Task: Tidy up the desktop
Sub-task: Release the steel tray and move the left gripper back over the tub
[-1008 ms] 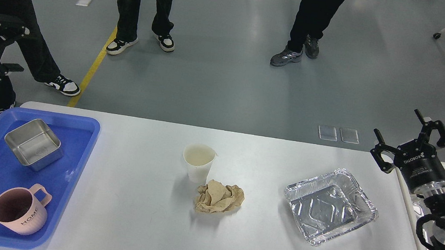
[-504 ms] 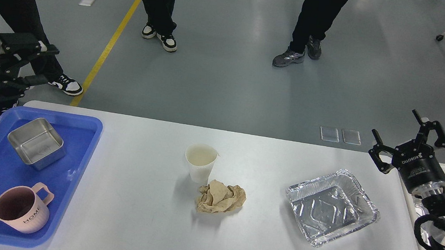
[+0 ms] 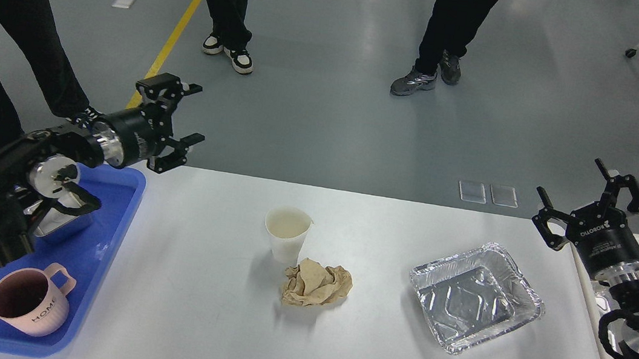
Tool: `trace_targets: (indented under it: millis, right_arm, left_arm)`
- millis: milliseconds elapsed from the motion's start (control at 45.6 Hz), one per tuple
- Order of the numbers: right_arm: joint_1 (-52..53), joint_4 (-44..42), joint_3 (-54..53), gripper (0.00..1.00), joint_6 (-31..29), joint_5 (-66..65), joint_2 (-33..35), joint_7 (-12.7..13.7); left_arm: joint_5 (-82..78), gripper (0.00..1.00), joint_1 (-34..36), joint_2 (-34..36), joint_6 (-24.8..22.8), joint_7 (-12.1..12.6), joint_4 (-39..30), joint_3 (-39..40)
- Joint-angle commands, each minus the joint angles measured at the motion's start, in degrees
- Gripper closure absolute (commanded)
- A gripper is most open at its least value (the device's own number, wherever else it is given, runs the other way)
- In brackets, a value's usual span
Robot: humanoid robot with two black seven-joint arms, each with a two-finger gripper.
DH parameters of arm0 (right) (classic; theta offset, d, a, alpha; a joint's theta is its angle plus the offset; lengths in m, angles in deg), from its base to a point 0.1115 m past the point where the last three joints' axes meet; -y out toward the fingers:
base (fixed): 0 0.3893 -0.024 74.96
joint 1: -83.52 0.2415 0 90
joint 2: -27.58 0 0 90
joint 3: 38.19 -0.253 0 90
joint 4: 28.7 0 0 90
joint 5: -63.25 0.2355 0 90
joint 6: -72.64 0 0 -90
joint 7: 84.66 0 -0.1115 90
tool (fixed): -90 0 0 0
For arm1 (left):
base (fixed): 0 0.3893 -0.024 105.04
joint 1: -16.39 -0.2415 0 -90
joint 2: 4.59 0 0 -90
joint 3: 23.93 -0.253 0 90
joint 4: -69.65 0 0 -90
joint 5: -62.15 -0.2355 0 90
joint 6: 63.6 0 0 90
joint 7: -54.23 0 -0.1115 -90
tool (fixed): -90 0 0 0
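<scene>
Two words read clearly, "HOME" on the pink mug [image 3: 27,309] in my blue tray [image 3: 103,250] and "ROBOTIQ" on my right pincer [image 3: 592,199], which, like my left pincer [image 3: 179,117], gapes empty above the table [image 3: 205,312] that runs left-right below me, bearing cup [image 3: 285,242], crumpled paper [image 3: 315,285] and foil pan [image 3: 475,295].

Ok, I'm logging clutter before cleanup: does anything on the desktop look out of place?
Yes: a crumpled brown paper wad lies mid-desktop against a white paper cup, with an empty, dented foil tray askew to its right.
</scene>
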Motion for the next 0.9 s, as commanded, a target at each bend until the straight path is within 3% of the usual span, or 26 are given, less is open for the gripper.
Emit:
trace_targets:
  millis: [0,131,263,635,811,876]
  right_arm:
    - [0.0,-0.1,-0.2,0.00,0.1,0.1,0.3,0.0]
    - [0.0,-0.4,-0.2,0.00,0.1,0.1,0.4,0.0]
    - [0.0,-0.9,-0.3,0.00,0.5,0.1,0.2,0.0]
    - [0.1,-0.9,-0.4,0.00,0.6,0.1,0.0,0.0]
    - [0.2,-1.1,-0.5,0.00,0.7,0.1,-0.1,0.0]
    - [0.2,-1.0,-0.5,0.00,0.7,0.1,-0.1,0.0]
  left_arm:
    - [3.8,0.05,0.4,-5.1,-0.6,0.6,5.1,0.4]
    - [9.0,0.04,-0.1,-5.8,-9.2,0.7,5.9,0.7]
    - [13.3,0.04,-1.8,-5.2,-13.0,0.5,6.3,4.1]
    - [14.4,0.04,-4.6,-4.8,-11.6,-1.6,8.4,12.0]
    - [14.2,0.04,-4.0,-4.9,-5.0,-1.5,9.0,11.9]
    - [14.2,0.04,-4.0,-4.9,-4.9,-1.5,9.1,11.9]
